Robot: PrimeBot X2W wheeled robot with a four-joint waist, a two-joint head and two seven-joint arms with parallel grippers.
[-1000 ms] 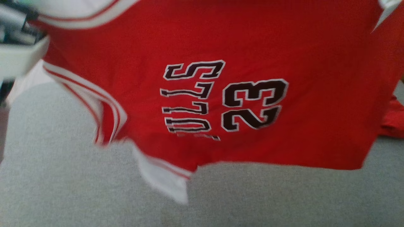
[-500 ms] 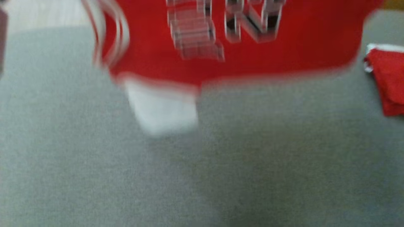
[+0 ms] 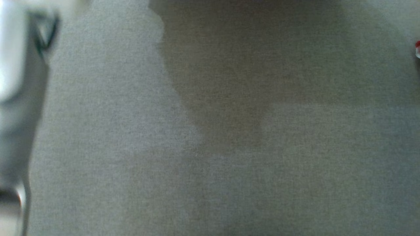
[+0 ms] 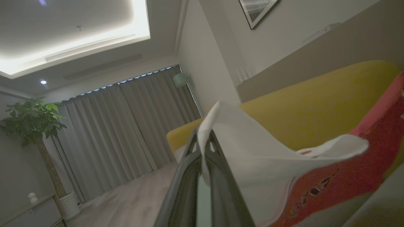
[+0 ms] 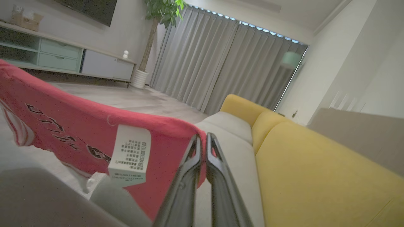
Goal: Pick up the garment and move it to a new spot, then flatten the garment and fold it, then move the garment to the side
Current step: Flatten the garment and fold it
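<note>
Left gripper (image 4: 203, 139): jaws pressed together, nipping the white trim (image 4: 252, 148) of the garment (image 4: 363, 170). The cloth folds over the fingertips and runs off to the right of the left wrist view, white first, then red with dark print.

Right gripper (image 5: 203, 138): jaws nearly closed, only a thin slit between them, with a red edge of the garment (image 5: 79, 126) pinched at the tips. From there the cloth stretches away to the left of that view, its top edge fairly straight. Dark lettering is on the red. A white label (image 5: 129, 154) hangs from the top edge, just beside the fingers.

The garment is held up between the two grippers, over the sofa. Cannot tell whether its lower edge touches the seat.

Head view: grey seat (image 3: 115, 131), blurred. A wide shadow (image 3: 246, 65) falls from the seat's far edge toward the middle. A pale forearm (image 3: 13, 82) lies along the left edge, out of focus. There is a sliver (image 3: 418, 47) of red and white at the right edge, too small to identify.

Beyond: yellow sofa back (image 5: 315, 164) behind the pale seat. Farther off are grey curtains (image 5: 227, 63), a plant (image 5: 164, 9) in a white pot, a low cabinet (image 5: 63, 60) and a lamp (image 5: 292, 60) with a pale green shade. A picture (image 4: 257, 11) hangs on the wall above the sofa.
</note>
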